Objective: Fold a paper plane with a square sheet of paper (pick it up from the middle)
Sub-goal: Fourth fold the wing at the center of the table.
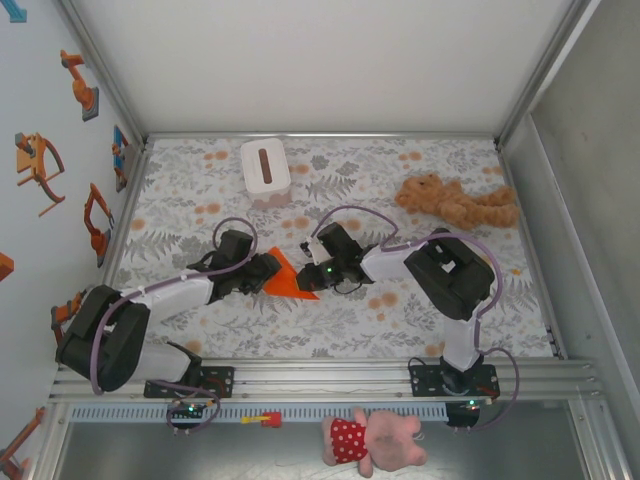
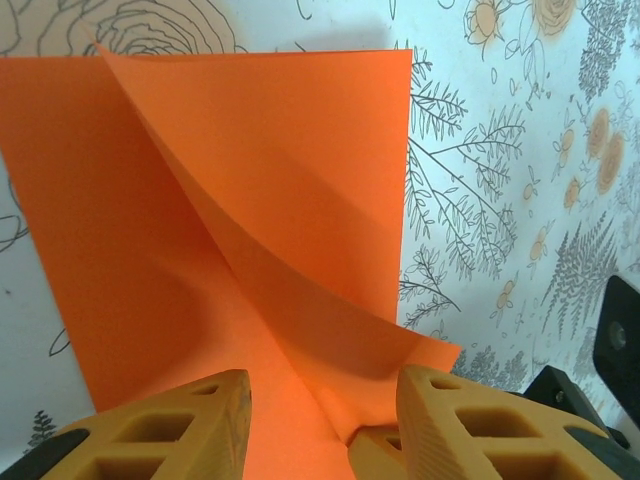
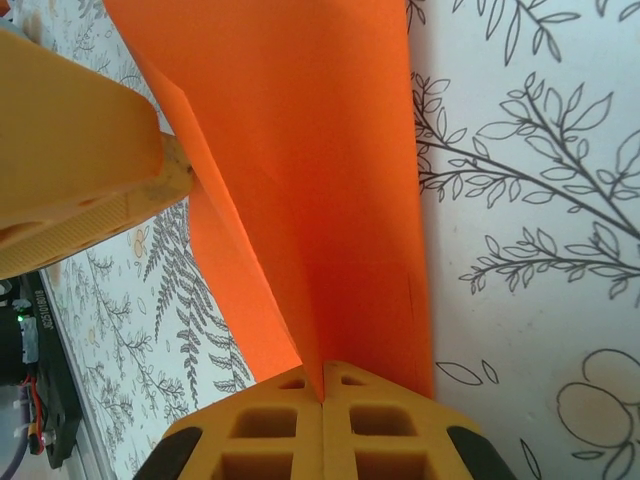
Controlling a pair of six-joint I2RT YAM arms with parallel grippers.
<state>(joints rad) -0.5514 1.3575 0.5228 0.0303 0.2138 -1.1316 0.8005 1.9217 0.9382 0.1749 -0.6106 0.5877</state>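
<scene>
From above, the thin bright orange square sheet of paper (image 1: 289,278), already partly creased into a smaller pointed shape, is lying on the grey floral tablecloth (image 1: 400,310) near the middle of the table. The left gripper (image 1: 268,272) and the right gripper (image 1: 306,278) are meeting over it from either side, so each is probably working one half of a fold. The white tissue box (image 1: 265,170) and the tan plush toy (image 1: 455,203) are sitting well apart from the work, toward the far edge.

In the left wrist view, the orange paper (image 2: 250,200) is spreading away from the camera with one flap curling up off the layer beneath. The left gripper (image 2: 320,428) is standing with its jaws apart, straddling the near corner rather than pinching it, seemingly to leave the flap free to swing.

In the right wrist view, the right gripper (image 3: 322,405) is clamping the raised paper (image 3: 330,200) with its jaws fully closed on the ridge, likely steadying the crease line. A yellow finger (image 3: 80,150) of the left gripper is touching the paper's edge.
</scene>
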